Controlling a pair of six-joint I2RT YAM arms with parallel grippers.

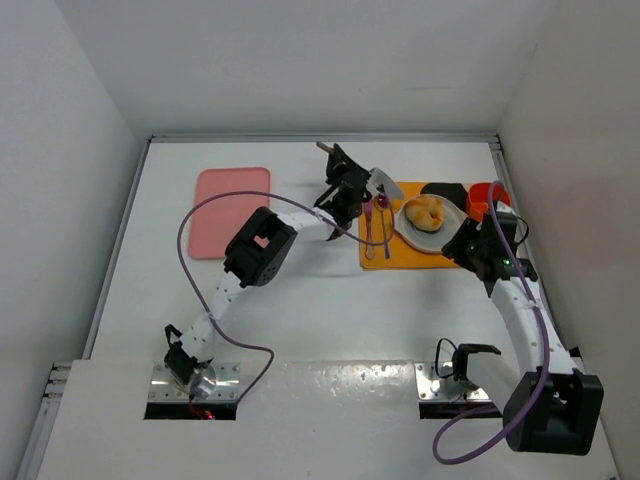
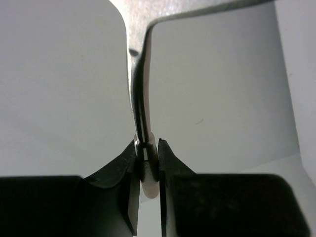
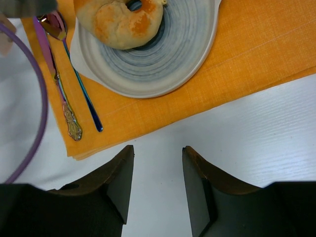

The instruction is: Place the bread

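On the white plate, toward the far right of the desk: the bread, sitting off-centre, touched by neither claw. Under the plate, an orange placemat. On that mat just left of the plate, two iridescent utensils lying side by side. At the mat's far-right corner, a black object and a red object, too small to identify. Far left and well apart, a pink board.

Between the fingers of the left claw, pinched tight: a thin metal utensil, possibly a knife, held near the mat's far-left corner. Over bare desk just short of the mat's near edge, the right claw, partly open with nothing between its fingers. At the left of the right wrist view, a purple cable curving past the mat.
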